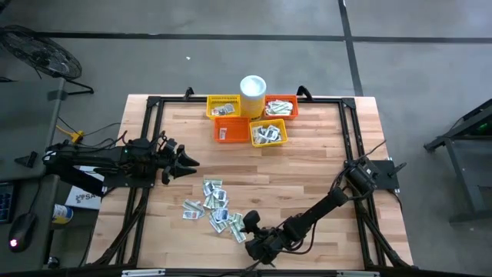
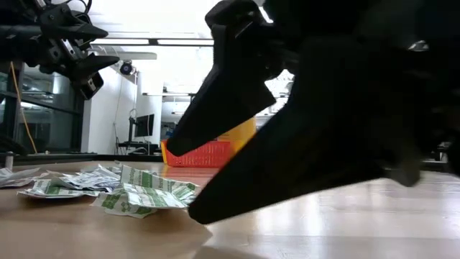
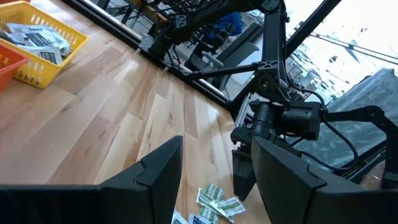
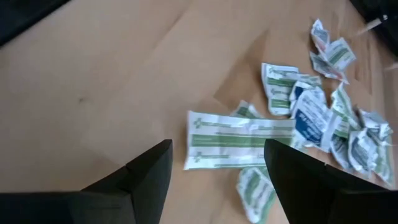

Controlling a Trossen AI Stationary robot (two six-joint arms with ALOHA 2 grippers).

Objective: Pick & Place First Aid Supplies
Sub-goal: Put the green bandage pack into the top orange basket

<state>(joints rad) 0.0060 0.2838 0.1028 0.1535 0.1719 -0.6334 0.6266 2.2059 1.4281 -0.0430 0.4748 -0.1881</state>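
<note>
The first aid supplies (image 1: 215,208) lie as a loose pile of small white, green and blue sachets near the table's front edge, flat on the wood. My right gripper (image 1: 243,226) is open and slants down at the pile's right side. In the right wrist view its fingers (image 4: 149,174) stand on either side of a long white-and-green packet (image 4: 239,140) at the pile's edge. The low view shows one fingertip low beside the sachets (image 2: 136,194); whether it touches them I cannot tell. My left gripper (image 1: 192,161) waits open and level above the table's left side.
Two yellow baskets (image 1: 224,106) (image 1: 267,132) and two red-orange baskets (image 1: 280,105) (image 1: 231,129) sit clustered at the table's far middle, with sachets inside. A yellow tub with a white lid (image 1: 253,88) stands among them. A black frame (image 1: 154,108) runs along the table's sides. Bare wood lies between pile and baskets.
</note>
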